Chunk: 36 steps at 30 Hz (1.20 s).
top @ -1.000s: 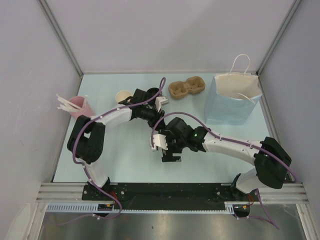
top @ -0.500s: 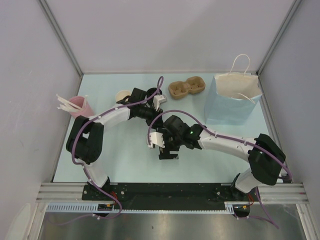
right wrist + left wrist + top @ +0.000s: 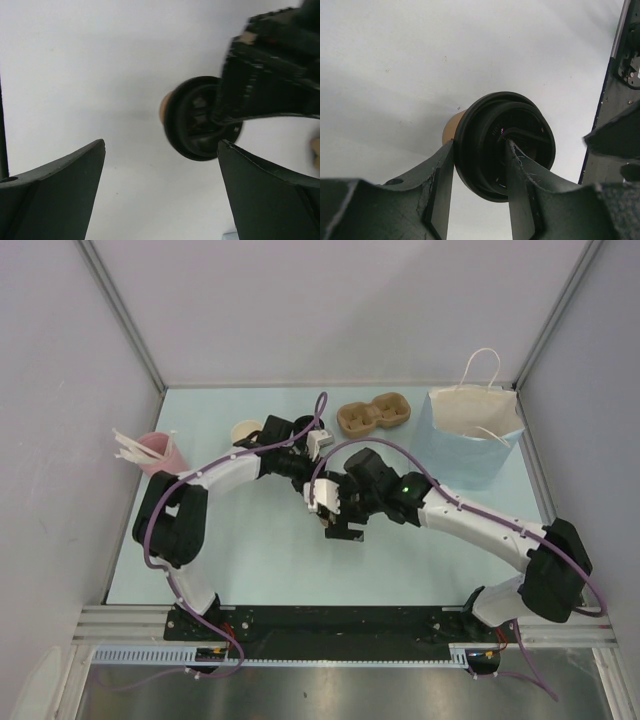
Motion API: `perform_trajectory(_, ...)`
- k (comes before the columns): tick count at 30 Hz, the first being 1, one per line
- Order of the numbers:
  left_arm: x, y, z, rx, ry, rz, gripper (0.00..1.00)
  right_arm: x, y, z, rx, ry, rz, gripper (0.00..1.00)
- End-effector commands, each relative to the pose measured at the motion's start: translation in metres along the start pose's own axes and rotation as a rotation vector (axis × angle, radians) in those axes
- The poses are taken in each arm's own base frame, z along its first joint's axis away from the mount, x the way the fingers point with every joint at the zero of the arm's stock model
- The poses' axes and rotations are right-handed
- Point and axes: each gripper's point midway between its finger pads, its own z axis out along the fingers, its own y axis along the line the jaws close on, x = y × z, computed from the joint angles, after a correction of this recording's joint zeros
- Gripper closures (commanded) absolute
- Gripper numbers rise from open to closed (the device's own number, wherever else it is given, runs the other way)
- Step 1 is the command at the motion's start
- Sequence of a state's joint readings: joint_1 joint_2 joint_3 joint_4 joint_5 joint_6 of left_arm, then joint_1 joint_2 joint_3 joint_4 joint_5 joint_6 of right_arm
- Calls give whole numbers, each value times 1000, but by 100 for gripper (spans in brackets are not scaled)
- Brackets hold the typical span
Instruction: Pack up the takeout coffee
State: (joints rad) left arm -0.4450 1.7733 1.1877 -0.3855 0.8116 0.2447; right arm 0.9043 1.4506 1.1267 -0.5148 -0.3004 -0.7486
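Observation:
The takeout coffee is a tan cup [image 3: 452,133] under a round black lid [image 3: 485,120]. It is held at the middle of the table. My left gripper [image 3: 480,150] is shut on the lid's rim, one finger outside the rim and the other in the lid's recess. From above, the right gripper hides most of the cup. My right gripper [image 3: 161,145] is open and empty, a little short of the lidded cup [image 3: 200,117]. In the top view the right gripper [image 3: 330,515] hangs just in front of and right of the left one.
An open tan cup [image 3: 245,430] stands just left of the left wrist. A pink cup of white stirrers [image 3: 155,450] is at the far left. A brown two-hole cup carrier [image 3: 373,417] lies at the back, and a pale blue paper bag [image 3: 468,435] stands open at the back right.
My right arm has swung away from the near edge toward the lidded cup, its jaws still wide. The left gripper has kept its grip and drifted slightly left.

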Motion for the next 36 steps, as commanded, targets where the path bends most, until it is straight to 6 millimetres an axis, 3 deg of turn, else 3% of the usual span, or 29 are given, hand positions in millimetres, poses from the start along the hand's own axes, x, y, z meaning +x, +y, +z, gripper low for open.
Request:
perform_trajectory(1,73,41,2,-186,261,-17,55,-20,-20,-31,54,-75,27,1)
perform_trajectory(9,43,33,-4,-157,221,6,50,-6,-45,-51,78,-138,160,2)
perform_trajectory(20,13,16,-8,-81,179,3,42,13,-65,-56,126,-139,267,2)
perform_trajectory(36,-57,-19,-28,39,76,63,29,23,-59,-44,88,-119,299,2)
